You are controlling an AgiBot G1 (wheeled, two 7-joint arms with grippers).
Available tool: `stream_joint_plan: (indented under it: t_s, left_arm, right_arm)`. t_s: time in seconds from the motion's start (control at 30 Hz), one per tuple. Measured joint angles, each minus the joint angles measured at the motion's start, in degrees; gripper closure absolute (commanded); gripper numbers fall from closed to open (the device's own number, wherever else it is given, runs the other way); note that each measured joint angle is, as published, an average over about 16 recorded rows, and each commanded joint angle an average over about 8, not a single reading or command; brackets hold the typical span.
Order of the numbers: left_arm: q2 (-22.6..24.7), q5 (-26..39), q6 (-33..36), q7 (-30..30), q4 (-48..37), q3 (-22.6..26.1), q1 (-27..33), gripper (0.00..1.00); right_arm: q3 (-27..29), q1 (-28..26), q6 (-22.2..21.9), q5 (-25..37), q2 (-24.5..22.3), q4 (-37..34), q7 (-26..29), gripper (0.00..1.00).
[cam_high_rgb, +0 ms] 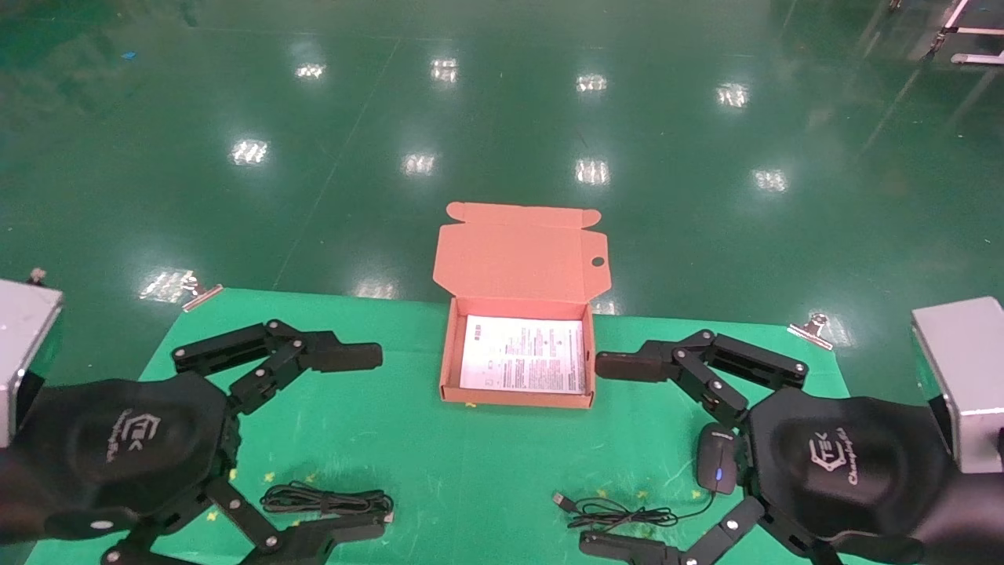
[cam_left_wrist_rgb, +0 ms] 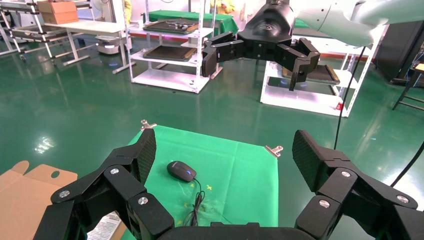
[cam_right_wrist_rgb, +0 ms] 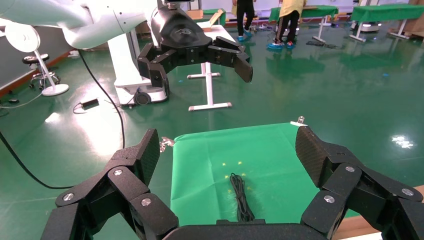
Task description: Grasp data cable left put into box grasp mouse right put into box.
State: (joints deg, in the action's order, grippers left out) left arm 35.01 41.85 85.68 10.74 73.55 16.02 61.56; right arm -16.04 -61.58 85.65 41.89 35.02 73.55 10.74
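**benchguy:** What's the setup looking like right now?

**cablemonkey:** Both arms are hovering over the green mat [cam_high_rgb: 439, 471], neither one touching anything. The left gripper [cam_high_rgb: 357, 443] is hanging above the near left part with its jaws spread wide, nothing between them. The data cable [cam_high_rgb: 325, 500] is lying flat on the mat in long narrow loops, right under that gripper.

**benchguy:** And the other side?

**cablemonkey:** The right gripper [cam_high_rgb: 620, 453] is doing the same on the near right, jaws wide apart and empty. The mouse [cam_high_rgb: 717, 468] is sitting on the mat just beside its palm, blue mark glowing, and its cord [cam_high_rgb: 620, 514] is trailing off toward the middle with the USB plug at the end.

**benchguy:** Box?

**cablemonkey:** The box [cam_high_rgb: 518, 399] is sitting at the far middle of the mat between the two grippers, lid flap standing open behind it, white printed sheet [cam_high_rgb: 524, 355] lying inside.
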Motion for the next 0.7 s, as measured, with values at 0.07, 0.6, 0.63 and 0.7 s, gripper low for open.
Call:
stream_joint_plan:
  t_s: [0.07,0.6,0.63,0.7]
  left_arm:
    - [0.0,0.0,0.0,0.0,0.0,0.0,0.0,0.0]
    - [0.0,2.1,0.4,0.1,0.2,0.9,1.1,0.0]
    - [0.0,2.7,0.5,0.1,0.3,1.2,1.4,0.0]
    - [0.0,4.0,0.7,0.4,0.2,1.8,2.2,0.0]
  right_arm:
    - [0.0,0.0,0.0,0.0,0.0,0.0,0.0,0.0]
    - [-0.5,-0.7,0.3,1.6,-0.4,0.4,-0.3,0.0]
    - [-0.6,-1.0,0.3,2.2,-0.4,0.5,-0.4,0.0]
    - [-1.0,-1.7,0.5,3.6,-0.6,0.8,-0.7,0.0]
